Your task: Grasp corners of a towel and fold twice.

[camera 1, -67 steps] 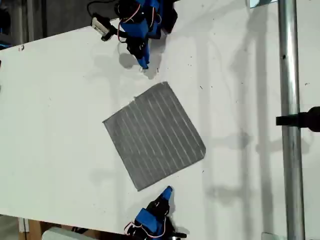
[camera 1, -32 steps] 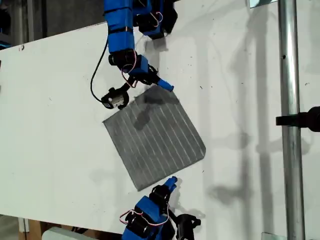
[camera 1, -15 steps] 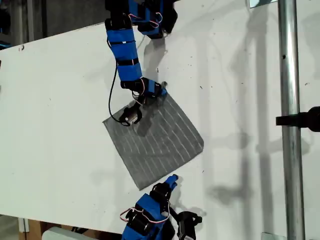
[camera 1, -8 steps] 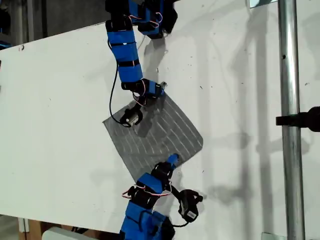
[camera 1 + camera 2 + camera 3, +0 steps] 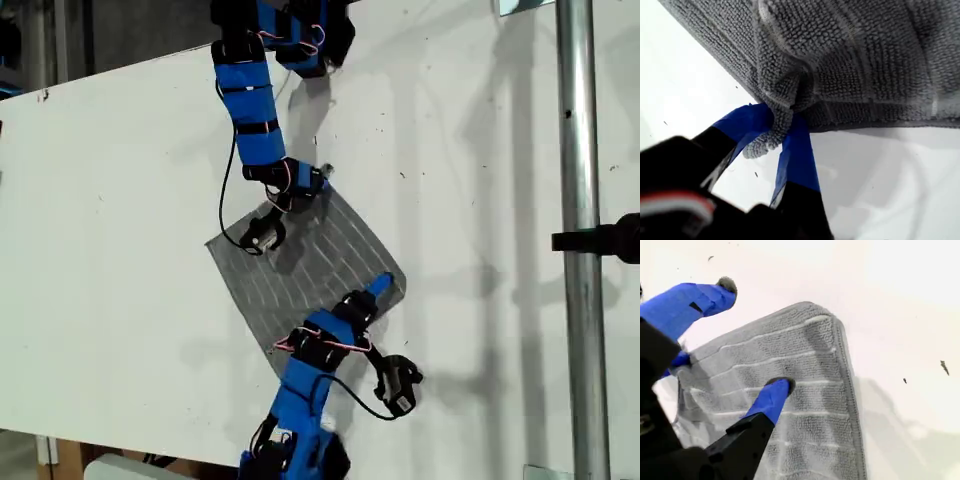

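Observation:
The dark-grey striped towel [image 5: 300,265] lies flat on the white table [image 5: 120,200]. At the towel's far corner, my first gripper [image 5: 318,181] has come down from the exterior view's top. The first wrist view shows that gripper [image 5: 777,127] shut on the bunched corner [image 5: 762,145] of the towel [image 5: 865,60]. My second gripper [image 5: 379,286] reaches in from the exterior view's bottom, over the corner toward that view's right. In the second wrist view it [image 5: 755,335] is open: one fingertip [image 5: 782,385] hovers above the towel [image 5: 810,405], the other hangs over bare table beside the rounded corner [image 5: 815,307].
A metal pole [image 5: 575,240] with a black clamp [image 5: 610,238] runs down the exterior view's right side. The table's edge crosses that view's top left and bottom left. Small wrist cameras on cables hang beside both arms [image 5: 262,232] [image 5: 400,385].
My second arm has swung from the table's near edge out across the towel to its corner at the exterior view's right. My first gripper holds the far corner, which stays pulled in slightly.

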Motion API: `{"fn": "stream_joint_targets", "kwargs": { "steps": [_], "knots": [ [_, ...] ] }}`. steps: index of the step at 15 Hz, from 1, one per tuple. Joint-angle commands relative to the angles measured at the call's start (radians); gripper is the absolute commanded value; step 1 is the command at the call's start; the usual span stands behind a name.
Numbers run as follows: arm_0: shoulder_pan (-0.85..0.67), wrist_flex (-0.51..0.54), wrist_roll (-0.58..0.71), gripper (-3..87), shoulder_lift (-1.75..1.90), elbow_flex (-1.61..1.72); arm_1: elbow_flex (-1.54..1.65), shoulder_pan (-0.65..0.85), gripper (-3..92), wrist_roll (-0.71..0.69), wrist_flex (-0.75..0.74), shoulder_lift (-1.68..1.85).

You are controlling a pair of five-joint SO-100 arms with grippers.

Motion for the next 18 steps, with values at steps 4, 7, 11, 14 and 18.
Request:
{"fn": "stream_joint_targets", "kwargs": {
  "steps": [4,7,11,14,18],
  "knots": [
    [0.041,0.038,-0.150,29.6,-0.351,-0.296,-0.028,-0.011,-0.2,-0.005,-0.003,-0.011],
    [-0.005,0.049,-0.239,17.0,-0.474,-0.313,-0.037,-0.040,-0.2,0.018,0.011,-0.017],
    [0.002,0.064,-0.225,-2.8,-0.431,-0.318,-0.040,-0.063,-0.2,0.066,0.031,-0.020],
    [0.048,0.097,-0.222,-2.9,-0.342,-0.342,-0.048,-0.058,-0.2,0.176,0.103,0.078],
    [0.127,0.202,-0.186,-2.8,-0.166,-0.345,-0.048,-0.249,-0.3,0.364,0.230,0.359]
  ]
}}
